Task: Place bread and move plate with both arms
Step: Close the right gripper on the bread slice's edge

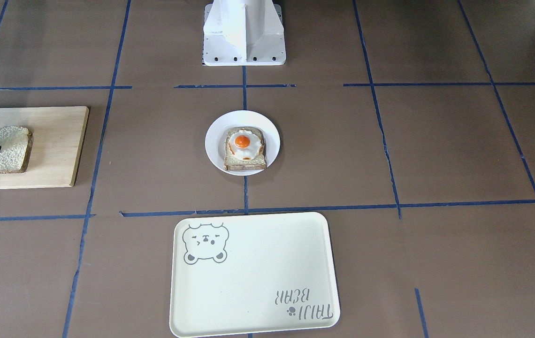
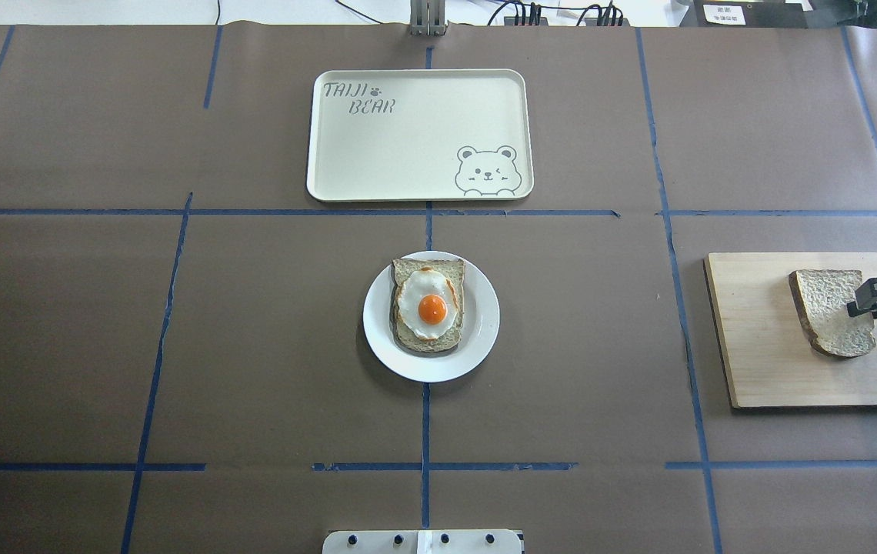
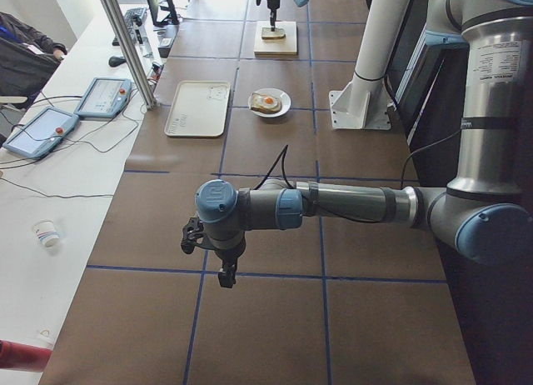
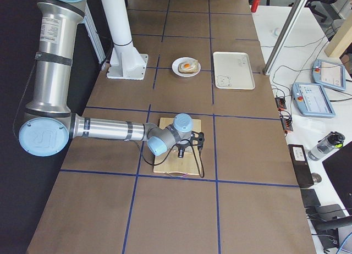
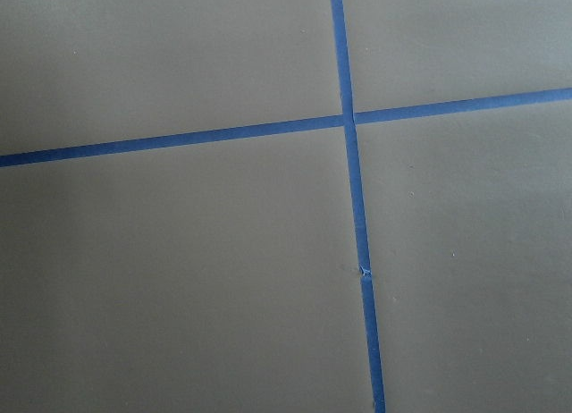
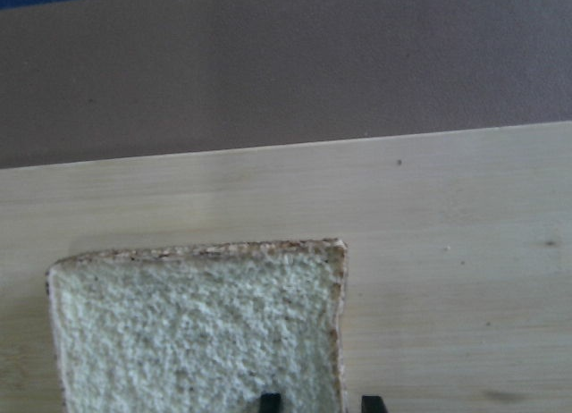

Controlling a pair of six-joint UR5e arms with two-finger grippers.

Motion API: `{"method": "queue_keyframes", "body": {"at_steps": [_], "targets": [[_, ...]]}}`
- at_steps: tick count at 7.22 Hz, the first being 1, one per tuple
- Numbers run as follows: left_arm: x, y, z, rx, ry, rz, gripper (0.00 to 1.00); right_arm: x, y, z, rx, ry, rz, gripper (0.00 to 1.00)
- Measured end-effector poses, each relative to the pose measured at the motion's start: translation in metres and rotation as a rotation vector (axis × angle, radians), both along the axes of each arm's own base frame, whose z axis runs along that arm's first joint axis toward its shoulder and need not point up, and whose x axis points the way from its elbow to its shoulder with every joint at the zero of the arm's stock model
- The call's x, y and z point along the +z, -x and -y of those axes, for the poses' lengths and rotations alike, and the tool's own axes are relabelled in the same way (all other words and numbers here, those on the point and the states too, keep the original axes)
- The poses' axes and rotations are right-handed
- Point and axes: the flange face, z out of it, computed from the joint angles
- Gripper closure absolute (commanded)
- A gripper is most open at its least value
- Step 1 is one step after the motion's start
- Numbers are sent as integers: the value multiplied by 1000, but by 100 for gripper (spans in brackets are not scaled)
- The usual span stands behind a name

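Observation:
The bread [image 2: 827, 308], a bare pale slice with a brown crust, lies flat on a wooden board [image 2: 761, 362] at the table's right end. My right gripper [image 2: 861, 298] hangs over the slice's outer edge. In the right wrist view its two black fingertips [image 6: 268, 400] stand a small gap apart, one over the crumb and one over the board, so it is open. The white plate [image 2: 485, 327] sits mid-table and holds another slice topped with a fried egg [image 2: 431, 308]. My left gripper [image 3: 225, 277] hovers over bare table far to the left; I cannot tell its state.
A cream tray with a bear drawing [image 2: 408, 146] lies beyond the plate, toward the operators' side. The white pedestal base [image 1: 244, 42] stands behind the plate. Blue tape lines cross the brown table. A person [image 3: 25, 43] and control pendants are at a side bench.

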Motion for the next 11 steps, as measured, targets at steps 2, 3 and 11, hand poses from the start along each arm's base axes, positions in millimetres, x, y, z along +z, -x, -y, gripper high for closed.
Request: {"method": "queue_keyframes", "body": {"at_steps": [2,3,11], "targets": [[0,0,0,0,-1,0,0,1,-1,-1,1,3,-2,61],[0,0,0,0,-1,0,0,3,-2,-2,1,5,-3,79],[-1,0,1,0,-2,-1,0,-8,-2,1,15,-19,-6,100]]}}
